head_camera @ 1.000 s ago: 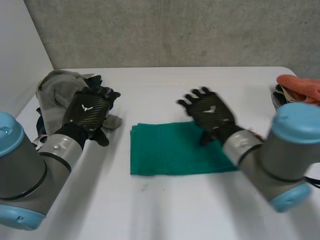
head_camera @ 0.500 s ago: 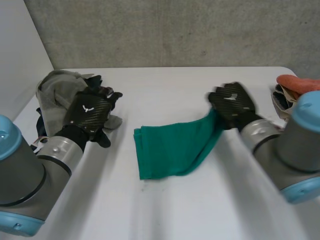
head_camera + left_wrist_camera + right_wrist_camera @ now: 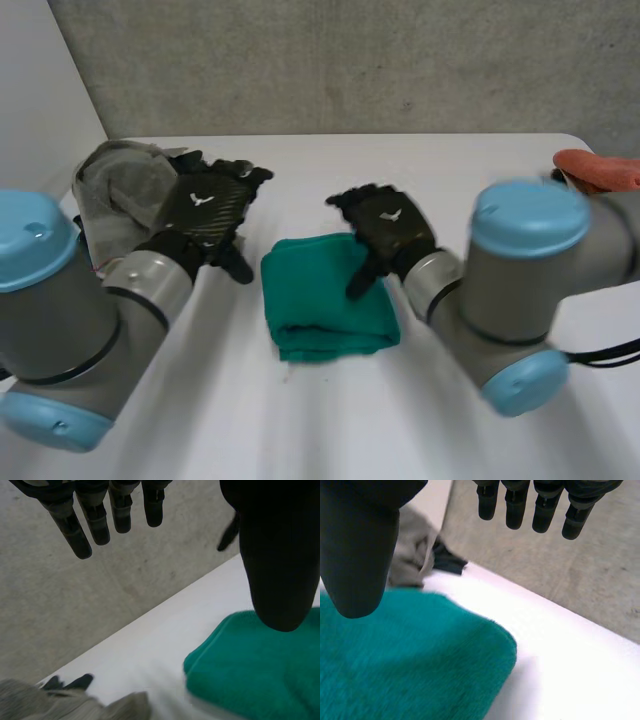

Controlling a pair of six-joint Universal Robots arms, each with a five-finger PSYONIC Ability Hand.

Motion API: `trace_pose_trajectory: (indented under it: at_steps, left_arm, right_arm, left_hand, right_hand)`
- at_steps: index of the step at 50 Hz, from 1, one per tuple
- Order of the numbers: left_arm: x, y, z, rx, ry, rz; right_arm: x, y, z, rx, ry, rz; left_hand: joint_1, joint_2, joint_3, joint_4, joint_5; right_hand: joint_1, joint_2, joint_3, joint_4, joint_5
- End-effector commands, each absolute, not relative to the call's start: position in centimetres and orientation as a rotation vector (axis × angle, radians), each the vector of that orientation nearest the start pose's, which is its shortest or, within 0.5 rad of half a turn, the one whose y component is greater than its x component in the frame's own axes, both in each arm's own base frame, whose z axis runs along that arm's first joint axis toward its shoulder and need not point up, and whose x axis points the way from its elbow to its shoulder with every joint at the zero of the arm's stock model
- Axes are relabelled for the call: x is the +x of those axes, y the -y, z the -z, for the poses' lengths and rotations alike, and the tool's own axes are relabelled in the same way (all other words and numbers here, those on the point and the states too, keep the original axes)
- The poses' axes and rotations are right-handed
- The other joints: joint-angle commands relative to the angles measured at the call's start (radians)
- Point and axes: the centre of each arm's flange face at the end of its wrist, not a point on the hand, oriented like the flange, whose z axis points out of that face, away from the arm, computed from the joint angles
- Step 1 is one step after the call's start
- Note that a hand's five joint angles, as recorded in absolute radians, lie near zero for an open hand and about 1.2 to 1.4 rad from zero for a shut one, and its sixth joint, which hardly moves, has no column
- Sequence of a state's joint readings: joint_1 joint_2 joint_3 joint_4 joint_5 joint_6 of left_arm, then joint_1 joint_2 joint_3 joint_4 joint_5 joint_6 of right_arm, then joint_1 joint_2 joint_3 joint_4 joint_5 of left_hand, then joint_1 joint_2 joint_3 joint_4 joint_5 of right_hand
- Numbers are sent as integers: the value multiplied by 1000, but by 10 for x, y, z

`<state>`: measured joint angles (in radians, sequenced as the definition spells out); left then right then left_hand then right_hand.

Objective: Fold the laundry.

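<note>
**Green cloth folded small at the middle of the bench, both robot hands spread**

The green cloth (image 3: 320, 305) lies at the middle of the white bench (image 3: 300, 430). It is folded to a compact, nearly square packet with rounded corners. Its edges are thick and soft, and at the near edge a lower layer comes out a little under the upper one. In the right wrist view the surface looks fleecy, with a short nap.

The right robot hand (image 3: 388, 225) is at about 1 o'clock from the cloth, over its far right corner. Its fingers (image 3: 515, 505) are straight and spread and hold nothing. Its thumb (image 3: 360, 545) points down over the green surface; I cannot tell whether it touches.

The left robot hand (image 3: 208, 205) is at about 10 o'clock from the cloth, between it and the grey laundry pile (image 3: 120, 180), and apart from the cloth. Its fingers (image 3: 95, 520) are also straight and its thumb (image 3: 280, 555) stands well away from them, with nothing between.

The grey pile sits at the far left corner of the bench, with a dark piece (image 3: 190, 160) in it. At about 2 o'clock, at the right edge of the bench, an orange cloth (image 3: 600, 168) lies well apart from the green one.

Behind the bench there is a rough grey concrete wall (image 3: 350, 60), and at 9 o'clock a plain white wall (image 3: 40, 90).
</note>
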<state>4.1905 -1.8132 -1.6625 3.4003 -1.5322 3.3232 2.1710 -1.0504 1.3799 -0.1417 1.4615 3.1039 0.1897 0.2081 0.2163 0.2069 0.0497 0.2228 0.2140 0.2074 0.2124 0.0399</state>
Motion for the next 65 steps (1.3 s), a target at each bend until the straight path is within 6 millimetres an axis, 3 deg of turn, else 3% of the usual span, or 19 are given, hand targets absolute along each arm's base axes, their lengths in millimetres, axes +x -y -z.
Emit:
trace_pose_trajectory:
  at_steps: [1,5,9,14,16,20,24,25,29,32,36,39,40,47,56,65]
  left_arm:
    - [-332,229,-208,1015,-2436,2263]
    - [-346,237,-170,1072,-2515,2088]
    - [-340,248,-141,1041,-2561,1900]
    - [-325,253,-124,969,-2608,1711]
    - [-322,251,-125,961,-2620,1667]
    - [-316,249,-141,946,-2623,1661]
    - [-314,248,-177,933,-2590,1808]
    - [-314,246,-195,940,-2572,1891]
    - [-314,240,-237,962,-2507,2105]
    - [-314,237,-264,994,-2453,2257]
    - [-313,229,-286,1112,-2465,2355]
    - [-314,219,-290,1254,-2557,2332]
    - [-315,210,-291,1390,-2635,2283]
    - [-316,180,-285,1801,-2879,2051]
    - [-319,176,-274,1777,-2868,2015]
    - [-321,181,-268,1729,-2812,2057]
  right_arm:
    - [325,269,-188,-596,-2030,1435]
    - [326,278,-168,-624,-2113,1363]
    - [329,285,-141,-686,-2192,1291]
    - [327,287,-115,-827,-2304,1248]
    - [324,290,-118,-862,-2333,1284]
    - [319,295,-141,-910,-2331,1452]
    - [323,285,-173,-971,-2213,1645]
    - [324,281,-178,-988,-2185,1684]
    - [329,248,-198,-1120,-2025,1884]
    - [332,228,-199,-1182,-1957,1949]
    - [334,196,-191,-1251,-1879,1961]
    - [333,176,-172,-1295,-1874,1900]
    - [333,167,-161,-1316,-1880,1864]
    - [340,160,-121,-1353,-1880,1819]
    - [351,183,-97,-1378,-1861,1886]
    - [358,201,-93,-1353,-1834,1951]
  left_hand:
    - [-15,-34,-42,-32,-50]
    - [-15,-34,-42,-32,-50]
    - [-15,-34,-42,-32,-50]
    - [-15,-34,-42,-32,-50]
    - [-15,-34,-42,-32,-50]
    - [-15,-34,-42,-32,-50]
    - [-15,-34,-42,-32,-50]
    - [-15,-34,-42,-32,-50]
    - [-15,-34,-42,-32,-50]
    - [-15,-34,-42,-32,-50]
    - [-15,-34,-42,-32,-50]
    - [-15,-34,-42,-32,-50]
    - [-15,-34,-42,-32,-50]
    - [-15,-34,-42,-32,-50]
    - [-15,-34,-42,-32,-50]
    - [-15,-34,-42,-32,-50]
  right_hand:
    - [-48,-40,-33,-38,-40]
    - [-48,-40,-33,-38,-40]
    - [-48,-40,-33,-38,-40]
    - [-48,-40,-33,-38,-40]
    - [-48,-40,-33,-38,-40]
    - [-48,-40,-33,-38,-40]
    - [-48,-40,-33,-38,-40]
    - [-48,-40,-33,-38,-40]
    - [-48,-40,-33,-38,-40]
    - [-48,-40,-33,-38,-40]
    - [-48,-40,-33,-38,-40]
    - [-48,-40,-33,-38,-40]
    - [-48,-40,-33,-38,-40]
    - [52,60,67,62,60]
    - [175,184,190,185,183]
    - [272,281,287,282,280]
